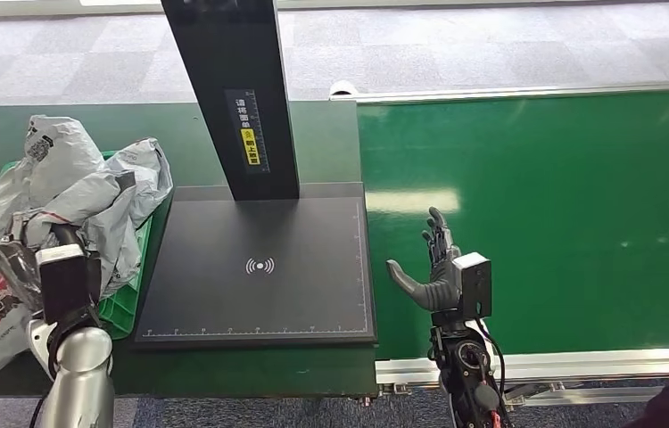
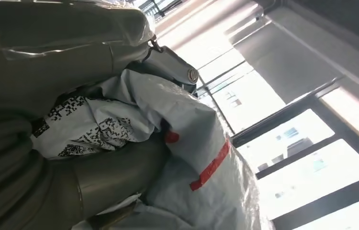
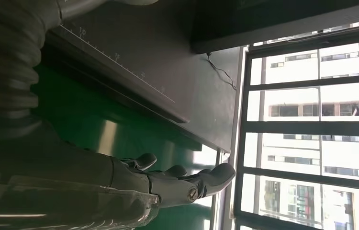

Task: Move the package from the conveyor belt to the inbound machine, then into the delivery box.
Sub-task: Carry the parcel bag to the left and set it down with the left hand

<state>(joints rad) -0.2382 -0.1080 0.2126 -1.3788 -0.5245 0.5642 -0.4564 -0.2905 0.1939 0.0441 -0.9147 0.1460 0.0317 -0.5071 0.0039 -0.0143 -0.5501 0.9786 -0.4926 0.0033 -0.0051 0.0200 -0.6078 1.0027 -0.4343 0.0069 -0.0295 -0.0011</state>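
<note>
At far left the left robot hand (image 1: 41, 239) sits over the green box (image 1: 126, 299), pressed into the grey package (image 1: 72, 192); its fingers seem closed on the bag, with crumpled plastic wrapped around them in the wrist view. The package lies heaped in the box, long axis running near to far. Right of the scanner plate (image 1: 260, 267), the right robot hand (image 1: 433, 267) hovers spread and empty over the belt (image 1: 563, 214), well apart.
</note>
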